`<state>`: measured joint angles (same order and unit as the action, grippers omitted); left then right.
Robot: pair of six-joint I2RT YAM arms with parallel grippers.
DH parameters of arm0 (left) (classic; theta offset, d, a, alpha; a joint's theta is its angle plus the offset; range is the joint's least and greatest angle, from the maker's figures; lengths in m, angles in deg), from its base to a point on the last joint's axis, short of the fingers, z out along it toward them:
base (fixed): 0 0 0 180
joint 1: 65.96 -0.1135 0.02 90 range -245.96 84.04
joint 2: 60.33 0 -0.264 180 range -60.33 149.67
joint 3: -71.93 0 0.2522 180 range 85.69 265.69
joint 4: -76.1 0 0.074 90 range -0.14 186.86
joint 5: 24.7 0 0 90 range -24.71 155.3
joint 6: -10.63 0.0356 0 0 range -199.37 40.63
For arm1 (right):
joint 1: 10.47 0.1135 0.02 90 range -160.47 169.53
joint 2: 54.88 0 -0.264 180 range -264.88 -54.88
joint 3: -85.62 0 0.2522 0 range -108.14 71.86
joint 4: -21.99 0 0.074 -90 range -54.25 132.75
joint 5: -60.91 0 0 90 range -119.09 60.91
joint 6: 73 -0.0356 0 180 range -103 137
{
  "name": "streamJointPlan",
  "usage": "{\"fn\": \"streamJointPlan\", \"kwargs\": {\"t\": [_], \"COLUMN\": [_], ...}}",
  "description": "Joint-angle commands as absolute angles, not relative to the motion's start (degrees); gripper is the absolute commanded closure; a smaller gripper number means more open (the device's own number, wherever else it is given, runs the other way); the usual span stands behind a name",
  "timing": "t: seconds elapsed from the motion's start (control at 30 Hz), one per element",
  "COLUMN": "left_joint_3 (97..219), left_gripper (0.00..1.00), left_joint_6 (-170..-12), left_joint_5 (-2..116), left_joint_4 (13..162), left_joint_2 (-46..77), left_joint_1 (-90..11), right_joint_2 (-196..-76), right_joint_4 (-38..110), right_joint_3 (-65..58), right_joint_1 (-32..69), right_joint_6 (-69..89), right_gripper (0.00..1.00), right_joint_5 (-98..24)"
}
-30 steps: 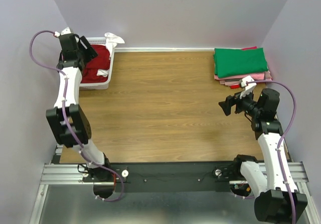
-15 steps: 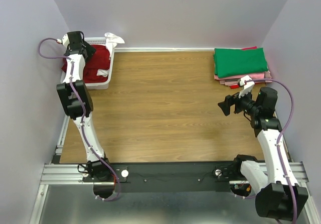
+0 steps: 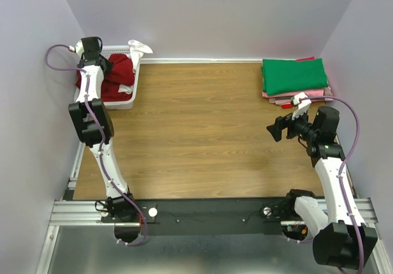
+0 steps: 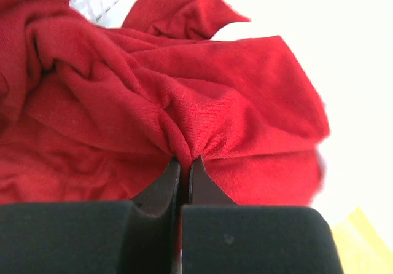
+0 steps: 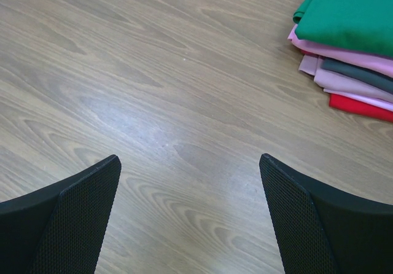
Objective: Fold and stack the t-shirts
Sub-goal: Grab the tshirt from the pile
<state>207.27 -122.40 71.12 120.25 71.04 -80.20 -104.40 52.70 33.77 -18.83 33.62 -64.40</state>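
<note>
Both left jaws pinching red t-shirt (image 4: 202, 102).

I see the basket (image 3: 123, 105) at the worktop's (image 3: 202, 126) eleven o'clock corner, with a crumpled t-shirt (image 4: 202, 102) lying in it. The left gripper (image 4: 182, 163) is over that basket, jaws in the cloth. The folded stack of t-shirts (image 3: 293, 75) lies at one o'clock. The right gripper (image 5: 189, 159) hangs just before it, toward six.
</note>
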Motion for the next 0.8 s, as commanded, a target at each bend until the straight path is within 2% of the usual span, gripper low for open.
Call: {"fn": "streamJointPlan", "kwargs": {"t": [0.0, 0.27, 0.5, 0.77], "left_joint_3": [202.88, 185.21, 180.8, 179.56], "left_gripper": [1.0, 1.0, 1.0, 1.0], "left_joint_6": [-116.65, -110.23, -106.8, -102.67], "left_joint_5": [71.45, 59.87, 49.31, 42.63], "left_joint_4": [113.0, 100.43, 98.57, 95.58], "left_joint_2": [55.55, 32.78, 21.17, 11.3], "left_joint_1": [-80.11, -79.32, -77.04, -68.52], "right_joint_2": [-104.28, -103.92, -104.36, -104.63], "right_joint_4": [54.65, 54.65, 54.65, 54.65], "right_joint_3": [32.39, 32.74, 33.01, 33.18], "right_joint_1": [-19.0, -19.0, -19.0, -19.09], "right_joint_6": [34.57, 34.93, 35.45, 35.89], "right_gripper": [0.0, 0.0, 0.0, 0.0], "right_joint_5": [-65.65, -66.27, -66.45, -66.27]}}
